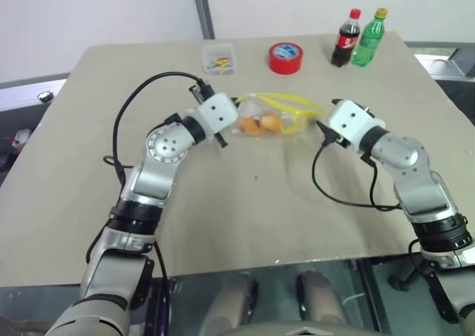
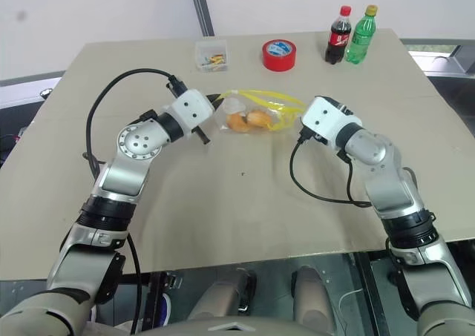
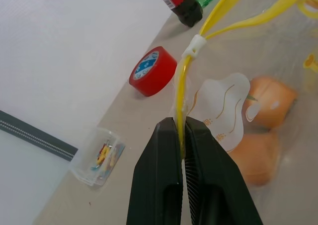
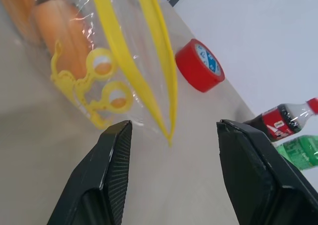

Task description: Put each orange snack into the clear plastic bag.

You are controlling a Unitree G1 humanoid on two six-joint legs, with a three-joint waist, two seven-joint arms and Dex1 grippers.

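The clear plastic bag [image 1: 276, 113] lay on the worktop [image 1: 245, 210] toward the far edge, about midway between the left and right edges, with both orange snacks [image 2: 247, 120] already inside it, lying side by side near the end closer to the left claw. The left claw [image 3: 182, 135] was pinched tight on the bag's yellow seal strip [image 3: 185, 86] at one corner of the mouth, holding that edge raised. The right claw [image 4: 171, 135] stood wide, holding nothing, with the other end of the yellow strip sitting in the gap between its two fingers but not touching either.

From this position the filling seemed done, and the risk lay in how the bag was handled afterward. The mouth looked unsealed, the two yellow lips standing apart in the right wrist view. If the left claw lifted or tilted its corner further, the snacks could roll toward the open mouth and slip back onto the worktop. If the right claw closed where it stood, it might catch only one lip of the strip, or nothing, since the film was thin and slack. A pull from both sides at once could also drag the bag toward the red tape roll [image 1: 285, 57] and the small clear box [image 1: 219, 57] near the far edge, or toward the two bottles [image 1: 358, 38] near the far right corner.
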